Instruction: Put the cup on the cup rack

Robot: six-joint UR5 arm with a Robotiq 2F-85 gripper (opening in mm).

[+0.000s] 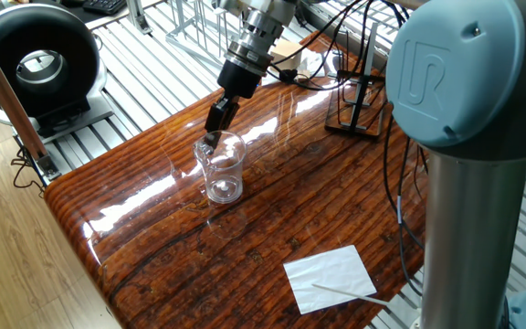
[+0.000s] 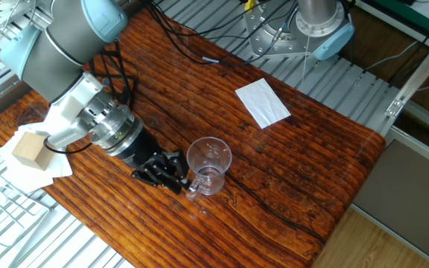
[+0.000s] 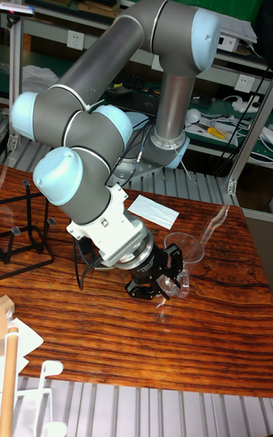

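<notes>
The clear cup (image 1: pixel 223 167) hangs upright just above the glossy wooden table (image 1: pixel 272 210), with its reflection showing below it. My gripper (image 1: pixel 211 139) reaches down from the upper right and is shut on the cup at its rim and handle side. In the other fixed view the black fingers (image 2: pixel 164 171) grip the cup (image 2: pixel 210 162) from the left. The tall fixed view shows the gripper (image 3: pixel 161 280) low over the table with the cup (image 3: pixel 187 252) upright in it. The black wire cup rack (image 1: pixel 355 111) stands at the table's far right corner, apart from the gripper, and also appears in the tall view (image 3: pixel 23 213).
A white napkin (image 1: pixel 330 277) lies near the front edge. A wooden block (image 2: pixel 30 147) sits on paper by the arm. Black cables (image 1: pixel 331 55) trail past the rack. A silver wire rack (image 1: pixel 185 23) and a round black device (image 1: pixel 39 57) stand off the table.
</notes>
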